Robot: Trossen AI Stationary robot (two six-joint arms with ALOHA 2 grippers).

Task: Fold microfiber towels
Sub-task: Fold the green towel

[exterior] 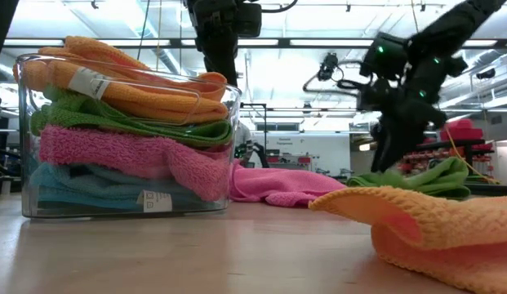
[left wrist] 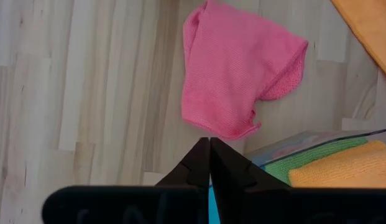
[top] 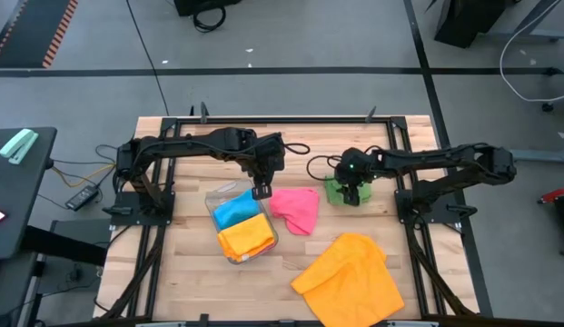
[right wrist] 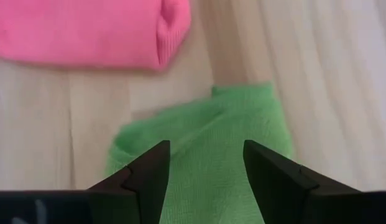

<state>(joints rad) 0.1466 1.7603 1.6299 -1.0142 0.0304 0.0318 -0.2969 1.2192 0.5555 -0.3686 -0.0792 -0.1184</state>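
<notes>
The right gripper [right wrist: 205, 171] hangs just above a crumpled green microfiber towel [right wrist: 208, 155] on the wooden slatted counter [top: 186, 272], its jaws spread and holding nothing. The left gripper [left wrist: 209, 163] has its jaws pressed together, empty, poised between the clear plastic tray [top: 268, 238] and a loosely folded pink microfiber towel [left wrist: 233, 78] lying just beside that tray. The tray holds stacked towels; orange and sky blue show from above, green and pink layers from the side. A larger rumpled orange microfiber towel [top: 350, 277] lies well apart, near the counter's front edge.

These cloths look light, limp and grippy, so they should sag and bunch if lifted by the middle. A corner or hem seems the best hold, though the green towel's corners are probably tucked under its folds and hard to pick out.
</notes>
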